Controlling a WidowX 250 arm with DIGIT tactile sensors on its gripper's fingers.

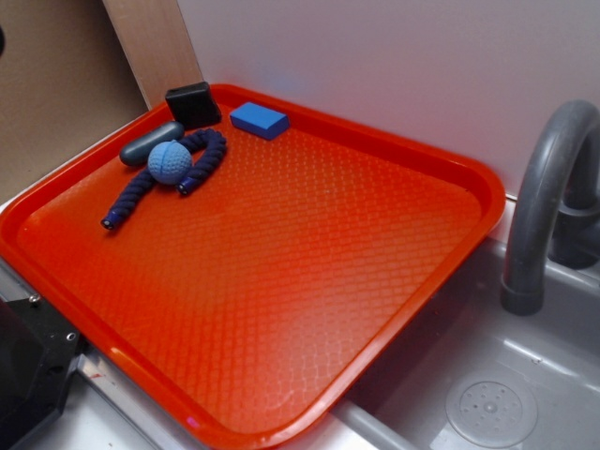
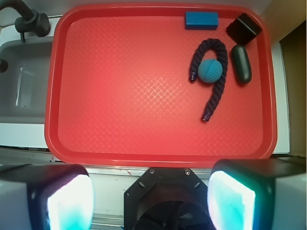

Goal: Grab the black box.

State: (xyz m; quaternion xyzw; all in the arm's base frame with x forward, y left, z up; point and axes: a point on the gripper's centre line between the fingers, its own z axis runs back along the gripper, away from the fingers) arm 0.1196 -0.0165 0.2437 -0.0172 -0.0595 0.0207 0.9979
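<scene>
tray (image 1: 403,281): big orange-red cafeteria-style one with a diamond texture, takes up most of both views and sits right next to the sink

sink (image 1: 525,375): grey, just beside the tray, with a round drain and a curved grey faucet (image 1: 544,206) standing over it

gripper (image 2: 151,194): only the wrist view shows it, down at the bottom edge, hanging back off the tray's near rim. The two pads are spread wide apart and there's nothing between them, so it's holding nothing

rope (image 2: 211,76): dark navy, bent into a hook shape in the far corner area of the tray

capsule piece (image 2: 241,63): dark grey, elongated, lying just beside the rope

blue ball (image 2: 210,70): knitted-looking, tucked inside the rope's curve and touching it

blue block (image 2: 202,20): flat rectangle near the tray's far rim, close to the black box but apart from it

black box (image 2: 243,29): small and matte, sitting right in the tray's far corner, just past the end of the capsule piece, well away from the gripper
</scene>
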